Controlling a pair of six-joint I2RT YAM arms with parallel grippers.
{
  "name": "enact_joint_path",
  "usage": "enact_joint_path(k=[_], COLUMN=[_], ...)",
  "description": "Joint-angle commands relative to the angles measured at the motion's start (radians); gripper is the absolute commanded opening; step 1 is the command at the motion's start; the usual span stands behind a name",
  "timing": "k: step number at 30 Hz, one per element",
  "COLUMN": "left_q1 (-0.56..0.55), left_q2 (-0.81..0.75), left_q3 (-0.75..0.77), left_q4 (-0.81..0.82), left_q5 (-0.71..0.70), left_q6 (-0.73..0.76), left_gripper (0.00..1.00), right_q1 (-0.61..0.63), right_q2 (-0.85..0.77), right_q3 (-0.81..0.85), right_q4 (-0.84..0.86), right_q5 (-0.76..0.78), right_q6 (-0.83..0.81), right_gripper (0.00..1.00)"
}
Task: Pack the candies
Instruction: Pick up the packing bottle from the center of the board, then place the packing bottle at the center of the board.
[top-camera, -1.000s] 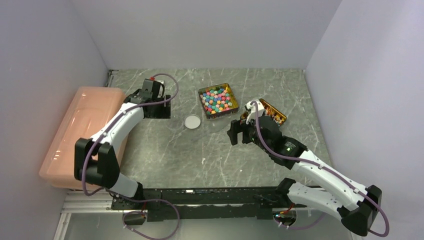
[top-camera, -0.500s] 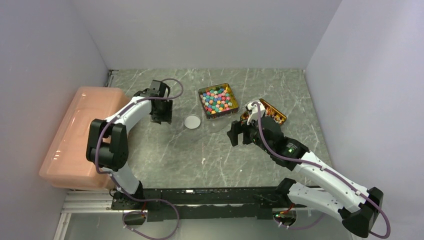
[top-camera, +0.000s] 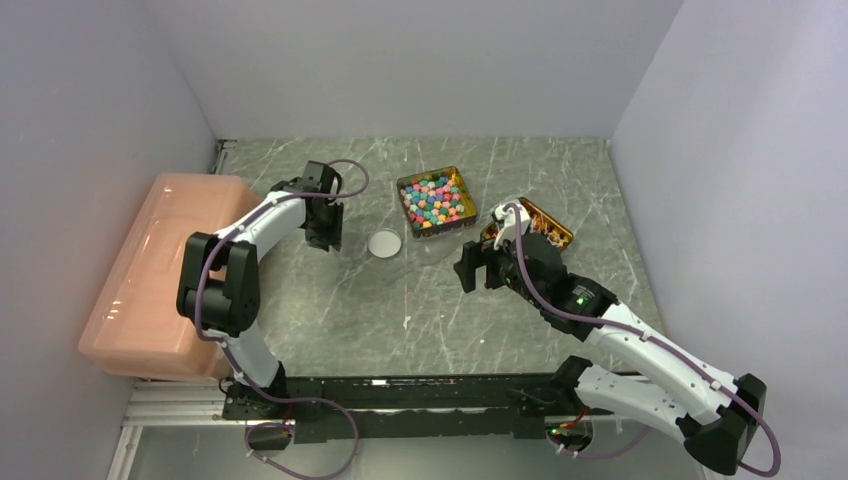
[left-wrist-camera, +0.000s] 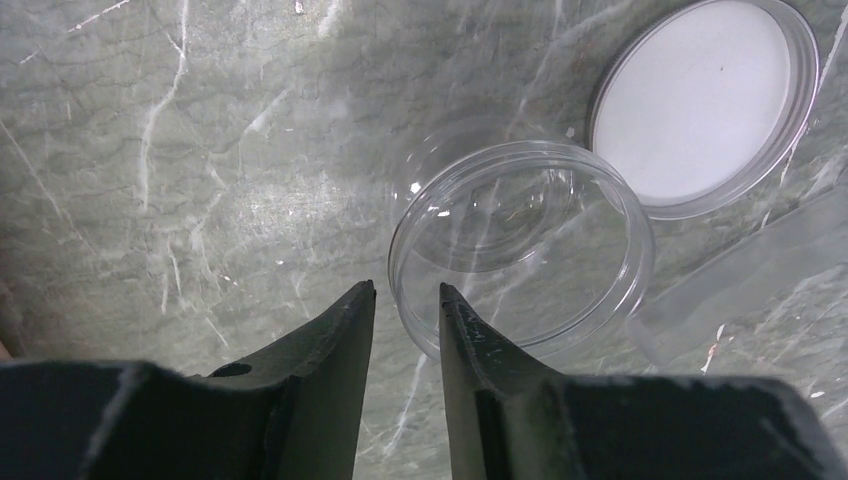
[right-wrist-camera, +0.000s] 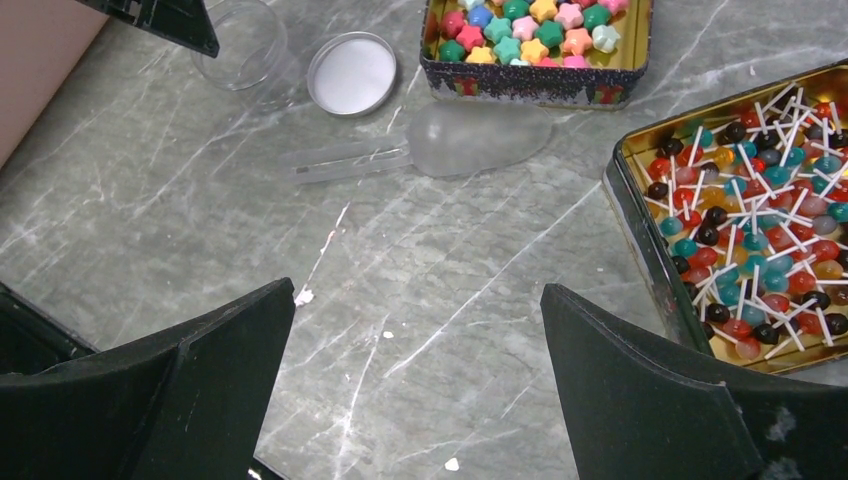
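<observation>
Grey-green marbled table (top-camera: 400, 300) between plain white walls, seen from above, with a pink plastic bin (top-camera: 160, 270) at its left edge. Near the middle sits a square gold tin (right-wrist-camera: 530, 85) filled with the candies (top-camera: 432, 200), small star-shaped sweets in pink, blue, green, yellow and orange. A second gold tin (right-wrist-camera: 650, 260) to its right holds ball lollipops (right-wrist-camera: 760, 180) on white sticks.

The left gripper (left-wrist-camera: 405, 288) hangs over an empty clear jar (left-wrist-camera: 520, 250) that stands upright just beside its white lid (left-wrist-camera: 705, 105). Its fingers are drawn in to a narrow gap, with the jar's near wall at that gap. Whether they touch it cannot be told.

The right gripper (right-wrist-camera: 418, 290) hovers above bare table with its fingers spread wide, holding nothing. A frosted scoop (right-wrist-camera: 470, 135) lies just in front of the star tin.
</observation>
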Motion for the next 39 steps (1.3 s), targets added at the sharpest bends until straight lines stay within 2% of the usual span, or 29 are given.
enact_joint_path(k=[1, 11, 14, 22, 29, 39], left_q1=[0.003, 0.002, -0.001, -0.038, -0.176, -0.391], left_q2=[0.019, 0.026, 0.018, -0.058, -0.142, -0.268], left_q3=[0.041, 0.047, 0.045, 0.064, 0.096, 0.061], left_q4=[-0.007, -0.014, -0.016, -0.067, -0.168, -0.246], left_q5=[0.017, -0.001, 0.001, -0.100, -0.232, -0.214], left_q6=[0.015, 0.023, 0.024, 0.039, 0.046, -0.065], left_gripper=[0.35, 0.13, 0.00, 0.00, 0.00, 0.00], right_q1=[0.004, 0.003, 0.003, 0.003, 0.003, 0.003], right_q2=[0.002, 0.002, 0.002, 0.004, -0.022, -0.057], right_q3=[-0.003, -0.006, -0.005, 0.006, 0.011, 0.033], right_q4=[0.001, -0.003, -0.005, -0.022, -0.048, -0.166], right_q5=[-0.005, -0.011, -0.012, -0.017, -0.005, 0.063], right_q6=[0.014, 0.028, 0.029, 0.039, 0.044, 0.083], right_gripper=[0.98, 0.98, 0.98, 0.98, 0.98, 0.98])
